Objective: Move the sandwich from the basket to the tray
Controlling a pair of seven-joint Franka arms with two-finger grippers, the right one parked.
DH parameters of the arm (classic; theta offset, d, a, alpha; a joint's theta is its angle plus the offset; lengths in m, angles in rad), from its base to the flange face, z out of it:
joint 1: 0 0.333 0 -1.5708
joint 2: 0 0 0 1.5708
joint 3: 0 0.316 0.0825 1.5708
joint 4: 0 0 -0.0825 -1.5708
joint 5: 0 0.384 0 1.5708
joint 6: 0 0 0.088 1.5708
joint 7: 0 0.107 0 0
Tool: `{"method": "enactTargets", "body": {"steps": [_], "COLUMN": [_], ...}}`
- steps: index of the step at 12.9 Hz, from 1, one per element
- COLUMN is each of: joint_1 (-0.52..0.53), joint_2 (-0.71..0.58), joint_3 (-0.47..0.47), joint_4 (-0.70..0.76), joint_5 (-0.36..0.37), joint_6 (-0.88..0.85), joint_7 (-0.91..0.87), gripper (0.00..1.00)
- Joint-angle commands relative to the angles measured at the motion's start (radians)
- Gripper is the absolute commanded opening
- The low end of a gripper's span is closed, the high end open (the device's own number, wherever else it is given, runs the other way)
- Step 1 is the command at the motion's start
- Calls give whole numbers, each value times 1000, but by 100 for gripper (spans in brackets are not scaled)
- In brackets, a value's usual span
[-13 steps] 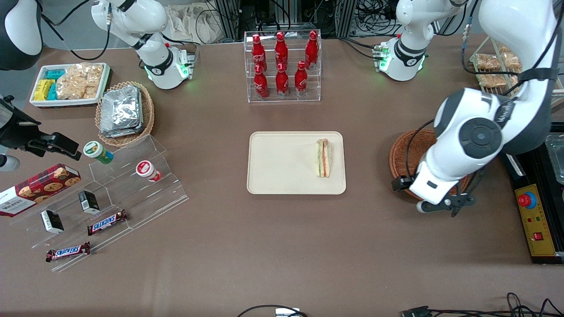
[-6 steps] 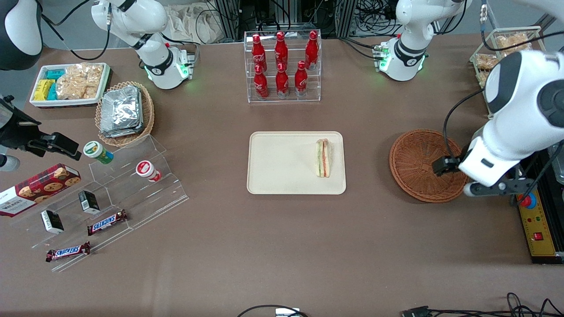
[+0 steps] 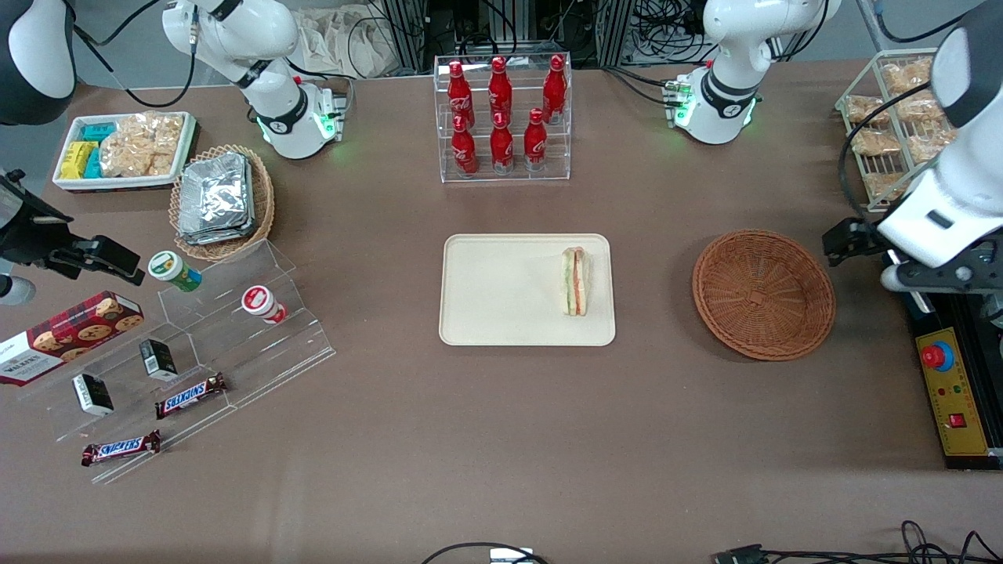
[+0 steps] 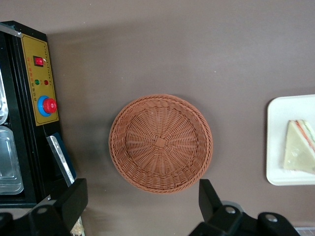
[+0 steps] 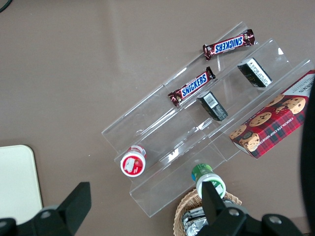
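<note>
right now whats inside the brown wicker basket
Nothing: the basket shows only bare weave. The sandwich lies on the tray. The open gripper is raised beside the basket, holding nothing.

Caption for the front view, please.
Sandwich rests on tray; basket empty; open gripper raised beside basket, holding nothing.

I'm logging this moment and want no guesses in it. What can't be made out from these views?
- Tool: the front view shows only its side at the table's working-arm end, so its height is unclear.
- Tray: cut off by the left wrist view's edge, along with part of the sandwich.
- Basket: its underside is hidden in both views.
- Control box labels: too small to read.
</note>
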Motion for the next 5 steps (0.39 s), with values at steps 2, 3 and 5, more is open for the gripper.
{"method": "enactTargets", "body": {"steps": [2,3,5], "joint_1": [-50,-50,-50], "joint_2": [-79,-86,-93], "joint_3": [64,64,64], "joint_4": [-31,-29,-28], "joint_5": [-35,-36,-38], "joint_6": [-48,-51,-66], "joint_7": [59,57,56], "gripper": [100,100,100]}}
